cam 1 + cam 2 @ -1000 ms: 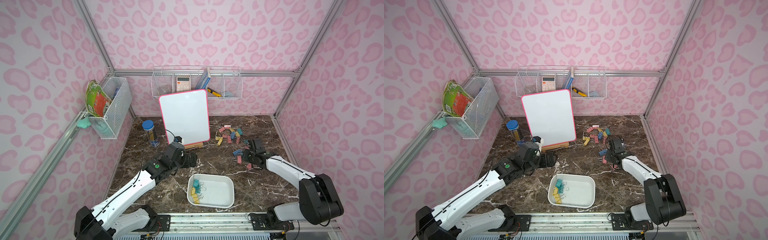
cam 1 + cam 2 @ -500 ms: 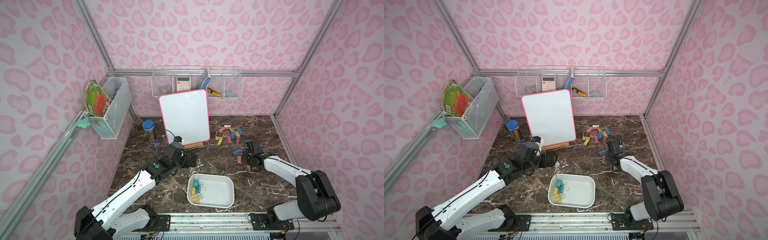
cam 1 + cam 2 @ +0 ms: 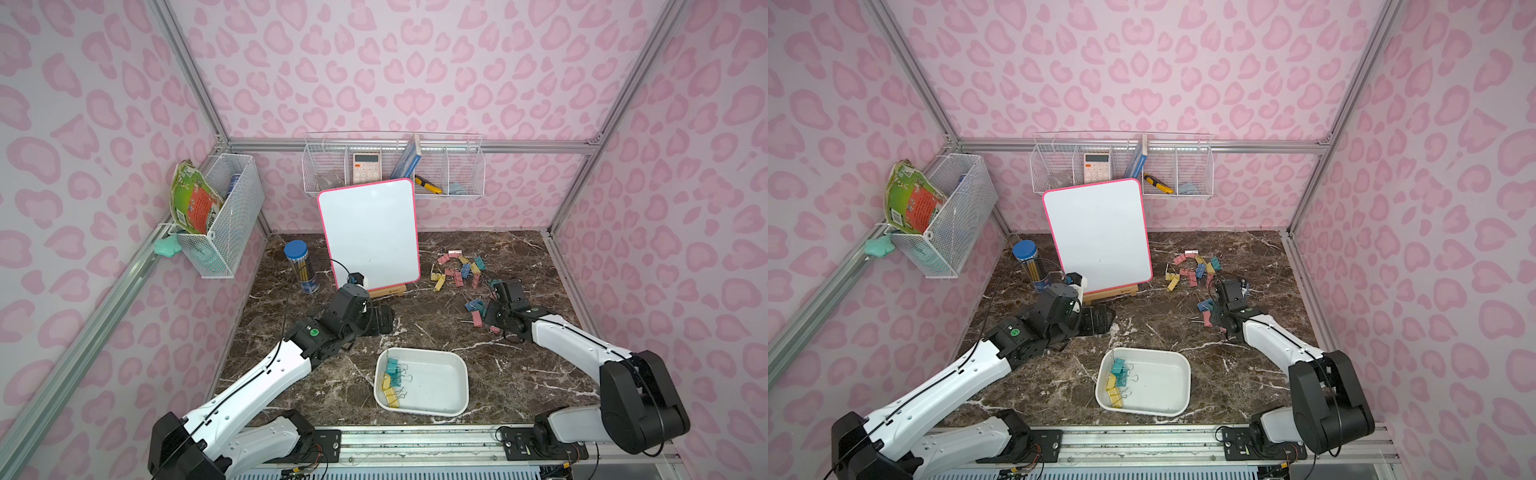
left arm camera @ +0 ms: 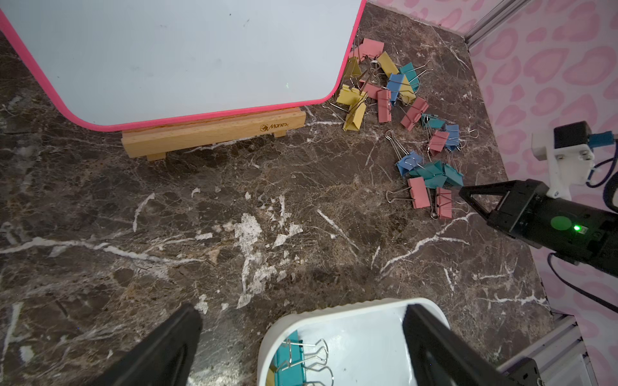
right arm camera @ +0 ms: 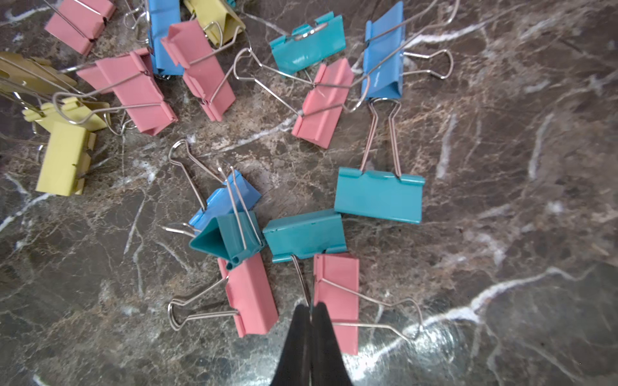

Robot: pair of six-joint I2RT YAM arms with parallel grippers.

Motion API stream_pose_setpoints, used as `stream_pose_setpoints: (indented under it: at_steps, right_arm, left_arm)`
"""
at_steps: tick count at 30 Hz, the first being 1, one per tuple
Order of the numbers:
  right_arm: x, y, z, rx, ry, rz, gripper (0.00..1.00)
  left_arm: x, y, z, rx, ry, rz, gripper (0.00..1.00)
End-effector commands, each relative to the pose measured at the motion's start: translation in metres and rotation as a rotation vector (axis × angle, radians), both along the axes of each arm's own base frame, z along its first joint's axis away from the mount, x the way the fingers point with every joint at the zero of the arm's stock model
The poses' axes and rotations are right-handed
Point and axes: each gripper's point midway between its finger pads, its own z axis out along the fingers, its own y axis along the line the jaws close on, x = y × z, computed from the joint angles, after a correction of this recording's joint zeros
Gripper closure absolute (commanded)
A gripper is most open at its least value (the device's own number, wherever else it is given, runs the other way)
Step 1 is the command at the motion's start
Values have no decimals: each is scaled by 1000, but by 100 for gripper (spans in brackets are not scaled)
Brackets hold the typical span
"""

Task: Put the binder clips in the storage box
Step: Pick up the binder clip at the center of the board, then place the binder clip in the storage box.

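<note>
The right gripper (image 5: 311,312) is seen clenched, and the silver wire handle of a teal clip (image 5: 304,235) runs straight into the seam between its fingertips, so the handle is judged to be pinched there. The body of that clip is laid with its long axis crosswise to the gripper, its handle pointing back at the fingertips. Pink clips (image 5: 250,294) are set close on either side of the handle. The other binder clips (image 3: 457,270) are scattered on the desk (image 3: 415,328) beyond, toward the back wall. The storage box (image 3: 436,386), with a few clips (image 3: 392,376) at one end, is placed nearer the front edge and toward the left arm's side, its long axis running side to side. The left gripper (image 3: 380,320) is held wide open and empty just behind the box. It is nearer the box than the right gripper, yet the carry is judged to fall to the right arm: up, then forward and inward over the rim.
</note>
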Motion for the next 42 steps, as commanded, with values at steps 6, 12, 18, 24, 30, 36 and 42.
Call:
stream_pose_setpoints:
  at_steps: [6,12,18,24,30,36,42]
  right_arm:
    - [-9,8,41,50,-57,24,100]
    - [-41,63,107,223,-182,148,100]
    - [-105,156,120,524,-125,355,100]
    - [-160,218,100,505,35,525,100]
    - [-162,218,62,479,108,509,100]
    - [-158,219,33,470,162,501,100]
    - [-146,227,27,460,148,528,100]
  left_arm:
    - [4,2,3,-7,-17,27,1]
    - [9,15,10,-2,-63,103,1]
    - [12,25,12,4,-90,157,1]
    - [13,26,18,3,-104,166,1]
    - [11,26,15,-5,-93,166,1]
    - [11,26,17,-3,-99,166,1]
    - [12,26,15,4,-95,161,1]
